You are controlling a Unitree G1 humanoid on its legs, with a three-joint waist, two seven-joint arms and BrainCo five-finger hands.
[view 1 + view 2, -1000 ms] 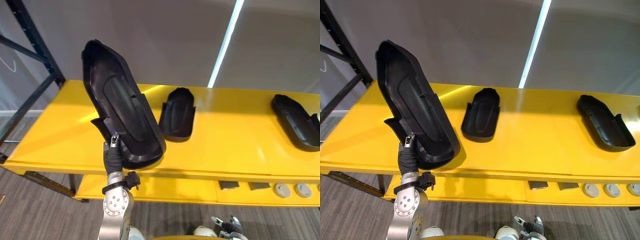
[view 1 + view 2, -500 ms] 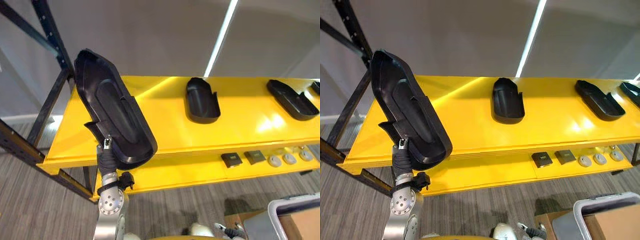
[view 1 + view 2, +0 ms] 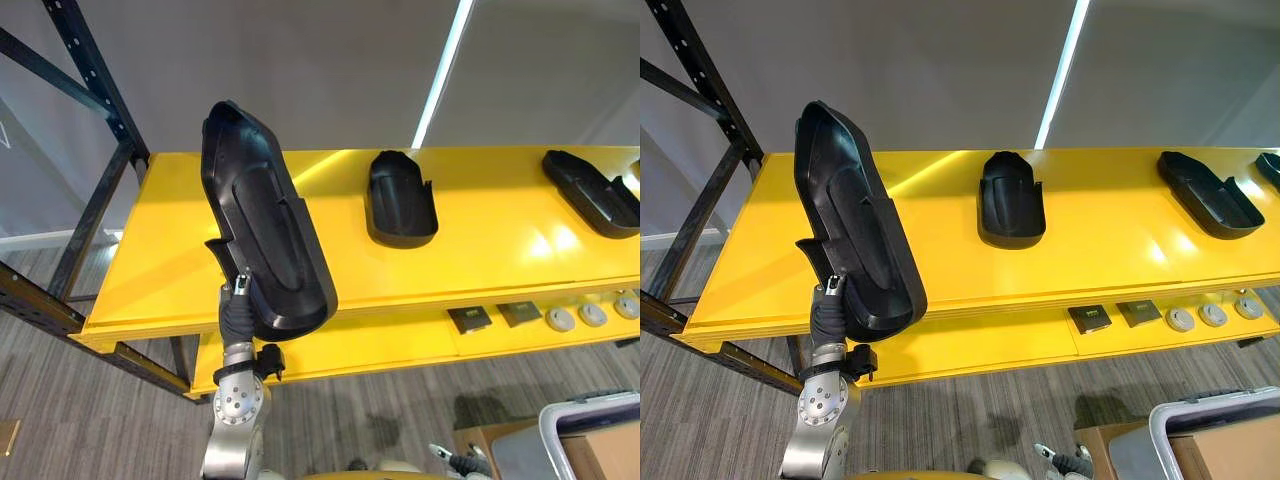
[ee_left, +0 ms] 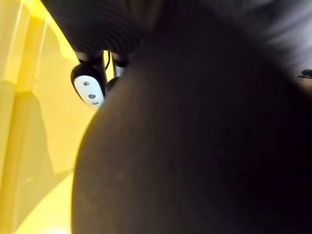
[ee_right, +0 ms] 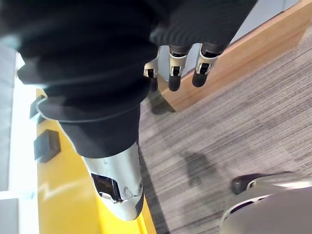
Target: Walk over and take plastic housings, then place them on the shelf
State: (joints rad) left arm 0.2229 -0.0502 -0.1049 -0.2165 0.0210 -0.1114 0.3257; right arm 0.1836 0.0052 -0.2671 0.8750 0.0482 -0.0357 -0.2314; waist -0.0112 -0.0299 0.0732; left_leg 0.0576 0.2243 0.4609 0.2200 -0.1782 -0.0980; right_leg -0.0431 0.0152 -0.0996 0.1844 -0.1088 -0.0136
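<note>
A long yellow shelf (image 3: 480, 270) stands against a grey wall (image 3: 300, 60), and a black rack post (image 3: 95, 80) rises at its left end. The floor is grey striped carpet (image 3: 400, 400). The left hand (image 3: 237, 308) holds a big housing (image 3: 265, 230) up on end, tilted, in front of the shelf's left part. Its thumb seems clamped on the bottom edge, but the fingers are hidden behind. A short housing (image 3: 400, 200) and a long housing (image 3: 590, 195) lie on top, well apart. A lower board (image 3: 380, 338) carries dark squares (image 3: 468, 319) and grey discs (image 3: 560, 318). The right hand (image 5: 174, 73) hangs loose above the carpet, holding nothing. A box (image 3: 600, 455) is cut off at the corner.
</note>
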